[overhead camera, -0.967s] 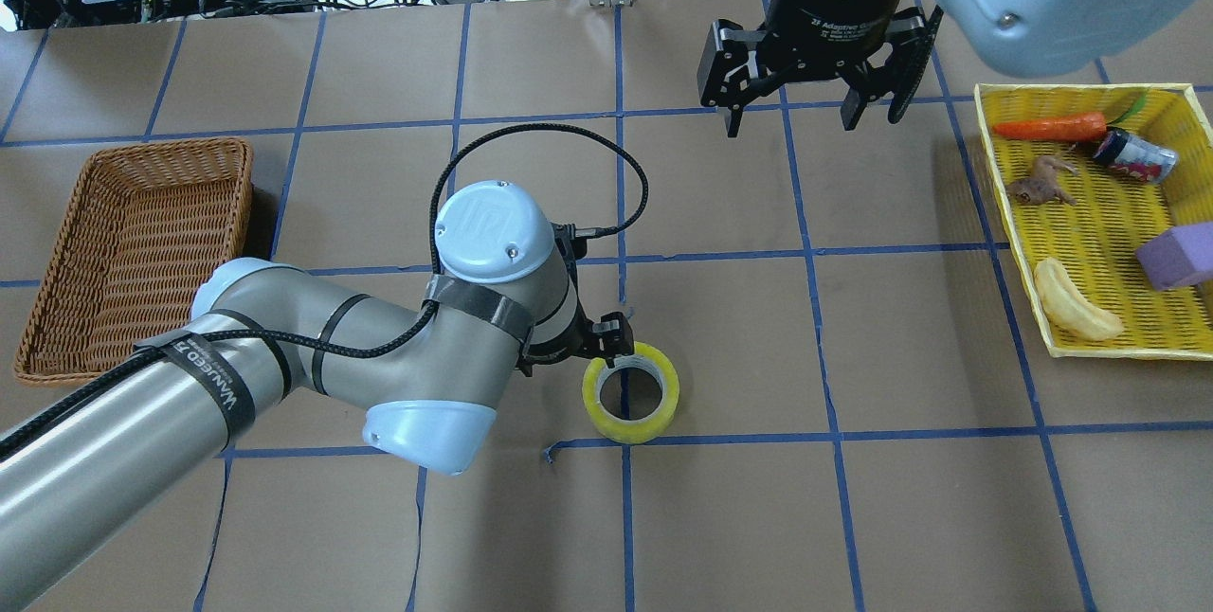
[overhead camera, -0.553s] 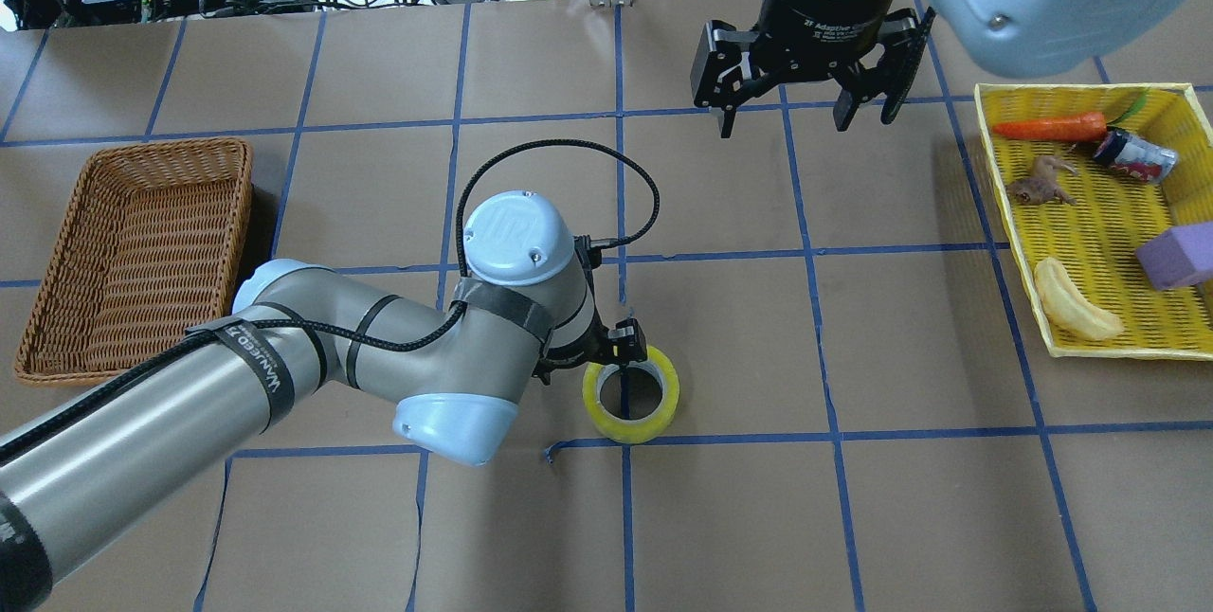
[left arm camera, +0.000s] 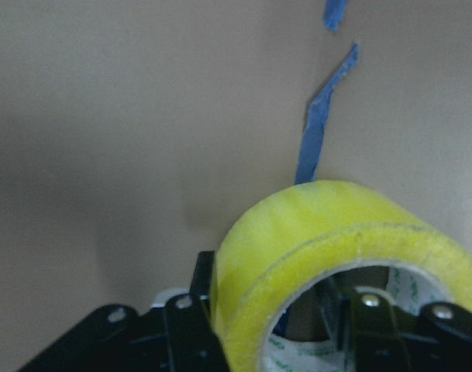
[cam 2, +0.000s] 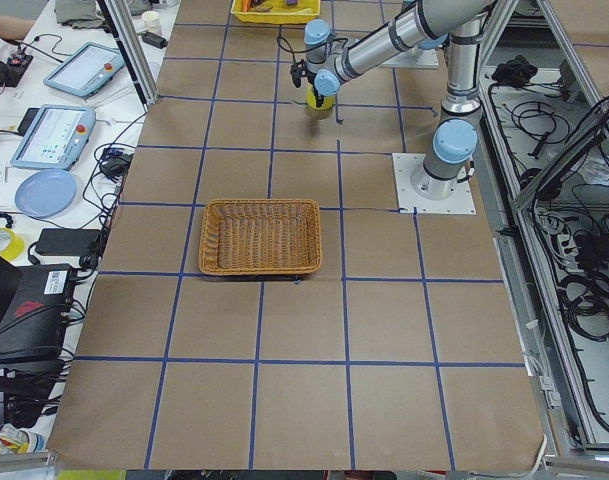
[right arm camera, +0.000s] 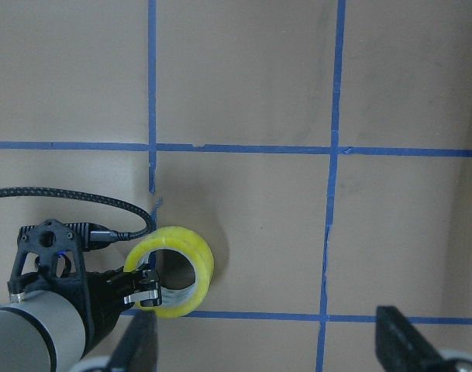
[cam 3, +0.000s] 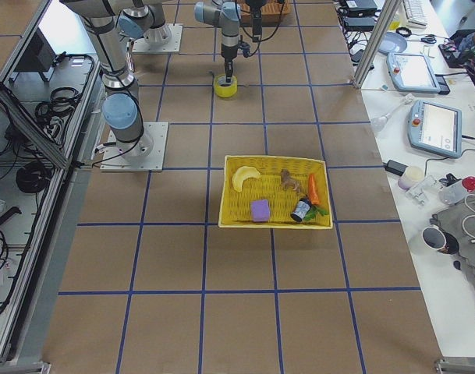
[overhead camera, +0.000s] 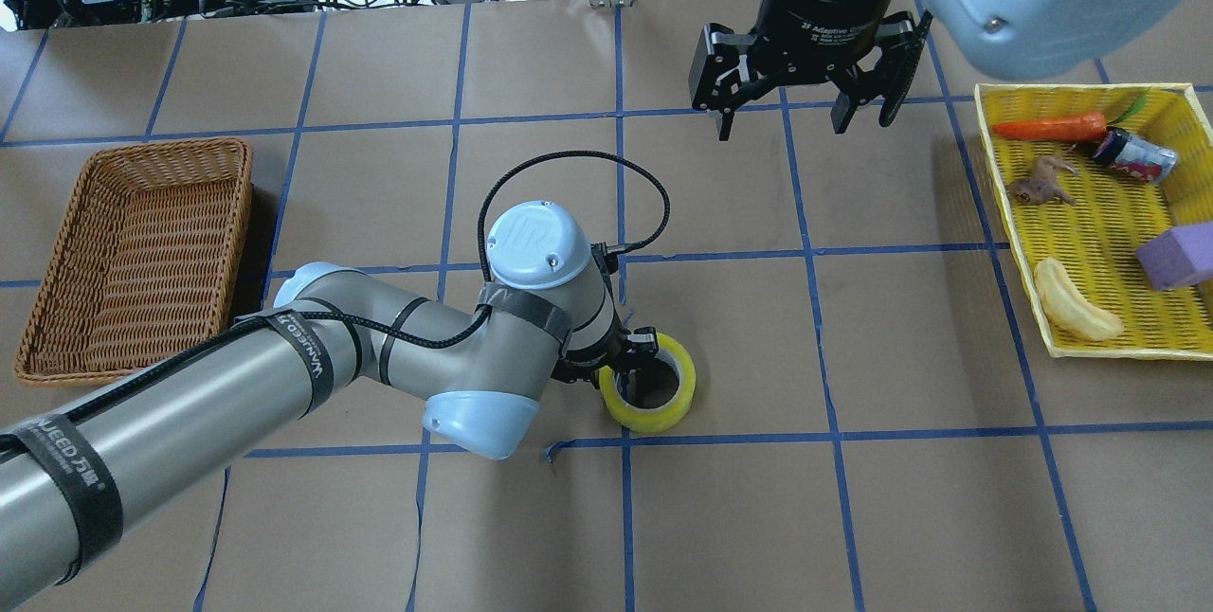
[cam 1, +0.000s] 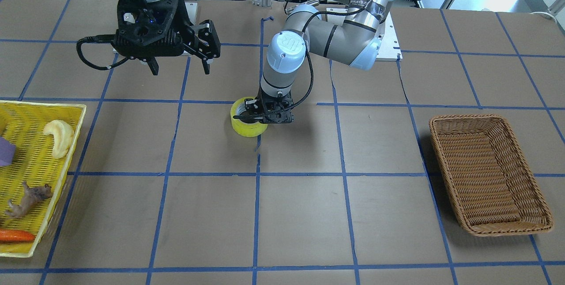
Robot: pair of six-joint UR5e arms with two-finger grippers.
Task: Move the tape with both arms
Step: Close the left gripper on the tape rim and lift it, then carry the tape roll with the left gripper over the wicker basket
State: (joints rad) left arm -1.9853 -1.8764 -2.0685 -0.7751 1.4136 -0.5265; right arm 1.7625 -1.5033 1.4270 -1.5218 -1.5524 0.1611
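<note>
**Step in hand:** pick-up of the tape (cam 1: 248, 129) by the left arm (overhead camera: 190, 404), ahead of the pass to the other side.

**Position:** the tape lies flat on the worktop (cam 1: 309, 214). It is about midway between the left and right edges and nearer the robot's edge than the operators'. Its rim overlaps a blue grid line (cam 1: 257, 161).

**Tools:**
- The left tool (overhead camera: 629, 358) is down at the roll and straddles its wall. One finger (left arm camera: 365, 325) is inside the white core and the other is outside, against the yellow.
- The wrist view is blurred and cuts off the tips, so I cannot tell whether the clamp has bitten or slack remains on the core side.
- The right tool (overhead camera: 788, 119) is released, with its fingers spread wide and nothing in them. It hangs high, well apart from the roll, on the side toward the right edge.

**Notes for doing this well:**
- Confirm a full clench on the wall before any lift. I expect a light, slick roll to skate on the paper if only one finger pushes it.
- Seat the fingers deep on the wall, because a shallow pinch would let the ring pivot.
- Lift straight up and slowly, and check from the front view that the roll leaves the worktop without swinging.
- For the pass, present the free side of the ring to the right tool so it can take the opposite wall.
- Release on the left only after the right has clenched.
- Route between the wicker basket (overhead camera: 171, 146) by the left edge and the yellow tray (overhead camera: 1076, 91) by the right edge.
</note>
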